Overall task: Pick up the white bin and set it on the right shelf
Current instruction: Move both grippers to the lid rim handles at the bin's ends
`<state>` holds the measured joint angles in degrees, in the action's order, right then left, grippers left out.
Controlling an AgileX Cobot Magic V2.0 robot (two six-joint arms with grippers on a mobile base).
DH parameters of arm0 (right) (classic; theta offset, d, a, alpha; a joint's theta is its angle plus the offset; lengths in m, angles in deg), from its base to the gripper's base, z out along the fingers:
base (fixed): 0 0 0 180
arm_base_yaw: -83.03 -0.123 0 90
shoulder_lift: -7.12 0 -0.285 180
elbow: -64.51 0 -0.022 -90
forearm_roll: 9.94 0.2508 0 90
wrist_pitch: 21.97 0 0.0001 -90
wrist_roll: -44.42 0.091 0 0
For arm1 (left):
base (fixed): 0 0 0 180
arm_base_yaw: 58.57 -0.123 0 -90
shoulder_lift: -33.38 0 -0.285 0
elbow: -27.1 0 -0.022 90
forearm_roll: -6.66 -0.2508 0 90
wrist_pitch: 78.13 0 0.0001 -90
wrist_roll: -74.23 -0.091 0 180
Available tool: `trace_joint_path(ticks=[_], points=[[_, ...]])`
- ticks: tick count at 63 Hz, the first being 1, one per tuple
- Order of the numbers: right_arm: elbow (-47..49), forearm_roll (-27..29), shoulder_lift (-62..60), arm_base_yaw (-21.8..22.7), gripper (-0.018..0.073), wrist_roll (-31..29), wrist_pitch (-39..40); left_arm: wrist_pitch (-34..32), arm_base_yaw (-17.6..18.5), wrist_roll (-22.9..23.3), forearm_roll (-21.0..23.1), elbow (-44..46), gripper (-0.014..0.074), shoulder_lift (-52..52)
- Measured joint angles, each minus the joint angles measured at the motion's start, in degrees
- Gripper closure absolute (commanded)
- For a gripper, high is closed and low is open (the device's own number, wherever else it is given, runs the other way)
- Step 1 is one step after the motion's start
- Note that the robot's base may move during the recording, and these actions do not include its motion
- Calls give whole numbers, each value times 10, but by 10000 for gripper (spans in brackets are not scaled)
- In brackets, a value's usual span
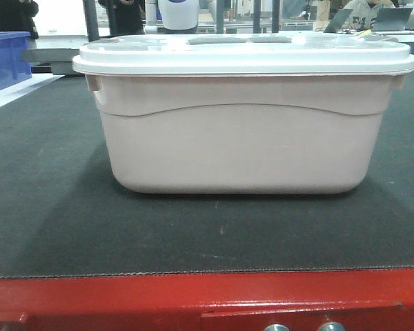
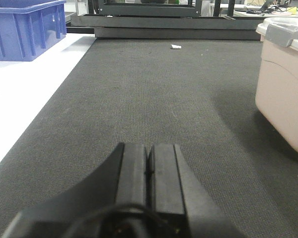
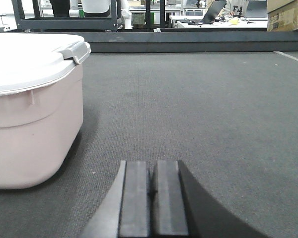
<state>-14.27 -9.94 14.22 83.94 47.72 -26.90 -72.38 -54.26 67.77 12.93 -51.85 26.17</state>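
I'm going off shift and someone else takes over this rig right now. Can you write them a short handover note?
Hands: the left hand is shut and empty, low over the mat, with the bin to its right, not touching. The right hand is shut and empty, with the bin to its left, not touching.
Things: the bin stands upright on the mat between the two hands, lid on. The right shelf shows in no view.
Done: nothing; the bin is not gripped.
Left: probably open both hands, grip the bin from both sides, lift it and set it on the right shelf.
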Motion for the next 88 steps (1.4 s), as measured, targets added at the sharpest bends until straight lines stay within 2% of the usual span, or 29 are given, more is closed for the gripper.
trace_joint_path(ticks=[46, 57, 62, 71, 77, 88], points=[[0, 0, 0, 0, 491, 0, 0, -12, 0, 0, 0, 0, 715, 0], [0, 0, 0, 0, 491, 0, 6, -19, 0, 0, 20, 0, 715, 0], [0, 0, 0, 0, 491, 0, 16, -37, 0, 0, 21, 0, 715, 0], [0, 0, 0, 0, 491, 0, 70, -110, 0, 0, 24, -1, 715, 0], [18, 0, 0, 0, 491, 0, 86, -111, 0, 0, 24, 39, 714, 0], [143, 0, 5, 0, 482, 0, 66, -58, 0, 0, -7, 187, 691, -54]])
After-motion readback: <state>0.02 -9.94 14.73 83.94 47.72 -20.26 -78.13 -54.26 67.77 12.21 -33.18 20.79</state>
